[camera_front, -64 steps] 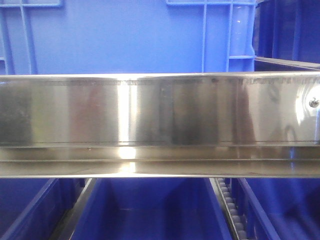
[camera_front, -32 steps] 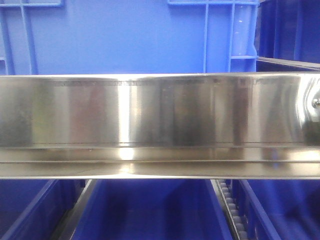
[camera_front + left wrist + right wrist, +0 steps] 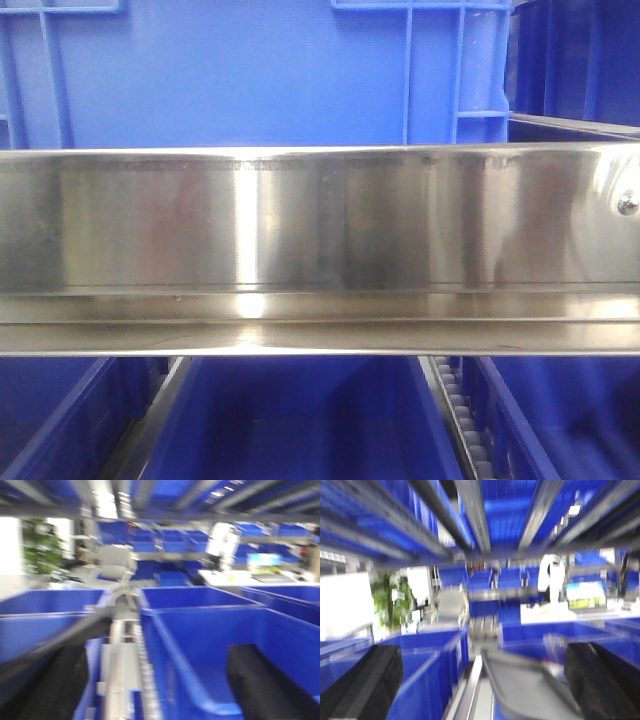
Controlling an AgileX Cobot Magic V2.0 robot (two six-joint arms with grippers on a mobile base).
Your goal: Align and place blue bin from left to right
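Blurry picture: the right gripper point(image 3: 485, 682) holds its dark fingers point(image 3: 370, 685) wide apart above open blue bins point(image 3: 432, 652), shelf rails point(image 3: 472, 515) overhead, green plant point(image 3: 390, 600) at left.

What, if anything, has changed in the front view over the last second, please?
Nothing has lastingly moved. The tall medium-blue plastic bin and the shiny steel rail in front of it slid a touch right together, then back, which suggests camera sway. Nothing was visibly grasped or released.

Smooth plastic blue bin point(image 3: 230, 75) behind glossy brushed-metal rail point(image 3: 320, 250).
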